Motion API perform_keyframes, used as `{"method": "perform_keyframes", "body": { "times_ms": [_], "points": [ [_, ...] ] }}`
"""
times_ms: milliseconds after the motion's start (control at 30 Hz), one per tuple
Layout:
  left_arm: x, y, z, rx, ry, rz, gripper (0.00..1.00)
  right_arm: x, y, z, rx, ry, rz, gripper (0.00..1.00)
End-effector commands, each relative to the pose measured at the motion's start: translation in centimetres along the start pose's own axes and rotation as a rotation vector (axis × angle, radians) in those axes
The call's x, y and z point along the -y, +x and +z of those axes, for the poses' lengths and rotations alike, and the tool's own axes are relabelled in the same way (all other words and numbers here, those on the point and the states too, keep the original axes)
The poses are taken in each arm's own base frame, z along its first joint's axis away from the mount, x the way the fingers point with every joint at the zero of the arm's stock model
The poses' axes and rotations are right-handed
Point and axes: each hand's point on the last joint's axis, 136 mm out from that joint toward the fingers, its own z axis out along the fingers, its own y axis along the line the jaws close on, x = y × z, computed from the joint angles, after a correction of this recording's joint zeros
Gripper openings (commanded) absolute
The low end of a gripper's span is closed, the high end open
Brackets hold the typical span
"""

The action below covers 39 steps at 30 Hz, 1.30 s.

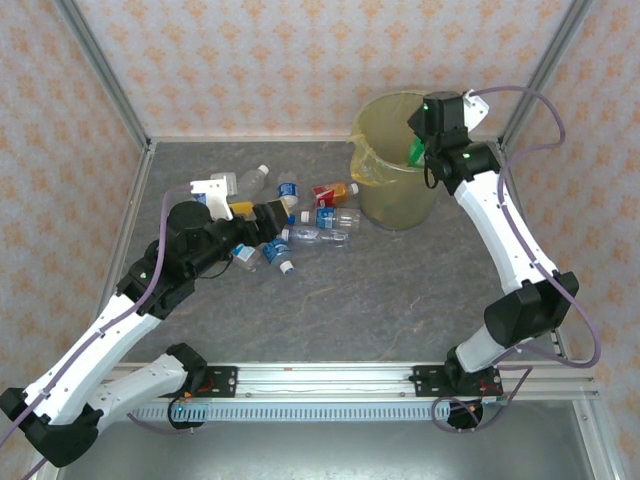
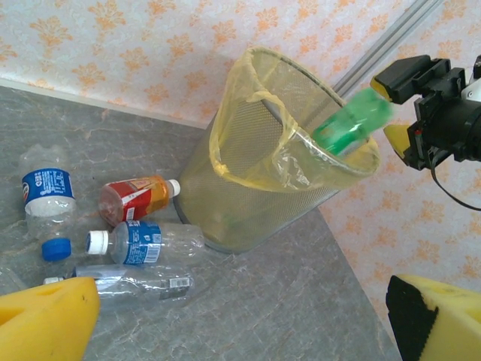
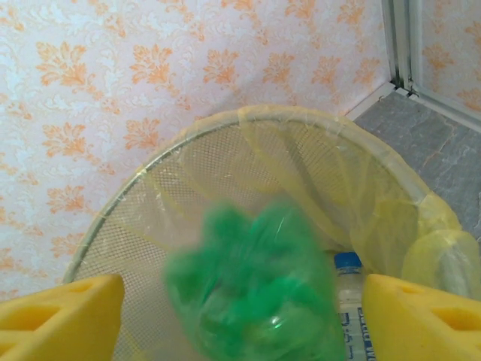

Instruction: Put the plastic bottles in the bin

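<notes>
The bin (image 1: 392,195) stands at the back right, a yellow-lined mesh bucket (image 2: 248,188). My right gripper (image 1: 428,132) hangs over its rim, open, its yellow pads (image 3: 68,316) wide apart. A blurred green bottle (image 3: 255,293) (image 2: 352,124) is between and below them, loose, tipping into the bin. A clear blue-capped bottle (image 3: 347,289) lies inside. Left of the bin lie the red-orange bottle (image 2: 135,197), a blue-labelled bottle (image 2: 143,242) and several more (image 1: 288,190). My left gripper (image 1: 268,215) hovers open (image 2: 240,316) over that pile, holding nothing.
Patterned walls with metal corner posts (image 1: 545,70) close in the back and sides. A bare stretch of grey table (image 1: 390,300) lies between the bottle pile and the arm bases. A metal rail (image 1: 320,378) runs along the near edge.
</notes>
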Motion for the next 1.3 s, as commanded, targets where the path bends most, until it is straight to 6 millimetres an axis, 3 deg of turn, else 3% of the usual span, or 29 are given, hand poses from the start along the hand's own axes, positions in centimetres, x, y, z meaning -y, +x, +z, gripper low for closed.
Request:
{"method": "perform_keyframes", "body": {
  "times_ms": [0,167,200,433,767,1267],
  "points": [
    [-0.6,1.0,0.2,-0.02,-0.013,-0.013,0.99,0.0,-1.0,-1.0,-0.001,0.001,-0.008,0.94],
    [-1.5,1.8,0.9,-0.042,-0.045,-0.008,0.99,0.3,-1.1,-2.3,-0.017,-0.014,-0.013,0.96],
    [-1.8,2.1,1.1,-0.05,-0.058,-0.006,0.99,0.4,-1.1,-2.7,-0.023,-0.02,-0.013,1.0],
    [-3.3,4.3,1.9,-0.107,-0.096,0.003,0.99,1.4,0.0,-5.5,-0.071,-0.067,-0.023,1.0],
    [-6.3,7.1,2.5,-0.185,-0.223,-0.049,0.99,3.0,3.7,-9.4,-0.156,-0.189,-0.047,1.0],
    [-11.0,8.8,3.3,-0.159,-0.468,-0.213,0.99,1.2,7.4,-12.2,-0.29,-0.442,-0.197,1.0]
  ]
}}
